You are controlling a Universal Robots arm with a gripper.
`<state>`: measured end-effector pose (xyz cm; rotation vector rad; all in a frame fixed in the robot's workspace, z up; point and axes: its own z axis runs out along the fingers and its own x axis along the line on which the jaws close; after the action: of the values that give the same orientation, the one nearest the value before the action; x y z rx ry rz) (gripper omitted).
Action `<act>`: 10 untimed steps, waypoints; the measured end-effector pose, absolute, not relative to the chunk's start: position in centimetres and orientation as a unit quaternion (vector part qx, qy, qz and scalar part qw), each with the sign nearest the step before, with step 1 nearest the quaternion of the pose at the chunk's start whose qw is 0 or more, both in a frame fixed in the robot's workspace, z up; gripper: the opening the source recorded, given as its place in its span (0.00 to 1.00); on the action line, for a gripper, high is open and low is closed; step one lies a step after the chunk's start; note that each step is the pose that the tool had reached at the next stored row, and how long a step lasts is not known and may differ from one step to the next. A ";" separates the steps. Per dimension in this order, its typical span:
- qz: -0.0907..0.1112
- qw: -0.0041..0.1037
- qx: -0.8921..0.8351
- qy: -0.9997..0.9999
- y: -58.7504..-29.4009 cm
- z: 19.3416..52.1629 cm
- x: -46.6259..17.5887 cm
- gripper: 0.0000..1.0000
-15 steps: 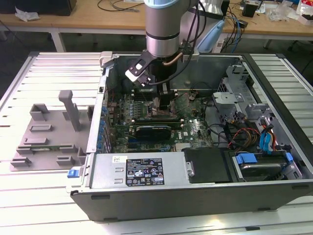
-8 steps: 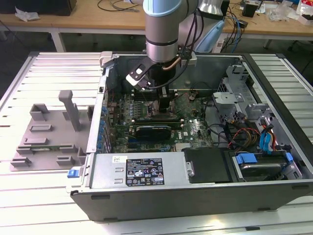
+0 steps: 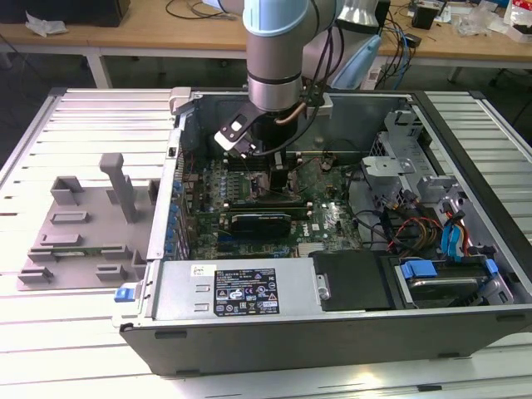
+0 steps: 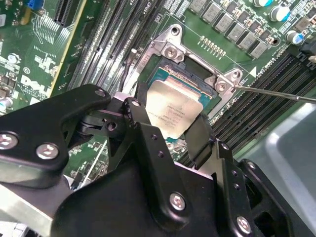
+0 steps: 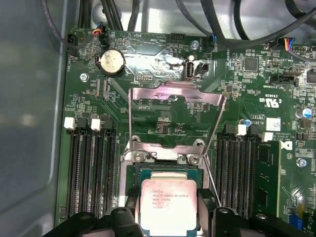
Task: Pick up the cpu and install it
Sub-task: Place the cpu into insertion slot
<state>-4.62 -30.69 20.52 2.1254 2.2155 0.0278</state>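
Bright, even light, faint glare.

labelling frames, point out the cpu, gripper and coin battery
cpu [image 5: 169, 206], first wrist view, middle of its silvery top
gripper [image 4: 168, 121], second wrist view, midway between its fingertips
coin battery [image 5: 111, 62], first wrist view, centre of its face

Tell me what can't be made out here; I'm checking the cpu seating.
- Whether the cpu sits fully in the socket: both wrist views, end effector fingers cover its side edges.
- Socket contacts: both wrist views, under the cpu.
- Socket in the exterior view: behind the arm.
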 end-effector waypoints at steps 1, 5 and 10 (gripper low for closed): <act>0.009 0.036 0.695 0.718 -30.7 20.5 -4.6 0.55; 0.009 0.036 0.698 0.715 -30.7 20.4 -4.6 0.55; 0.009 0.036 0.698 0.715 -30.5 20.1 -4.7 0.55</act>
<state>-4.69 -30.52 20.14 2.1443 2.1968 0.0268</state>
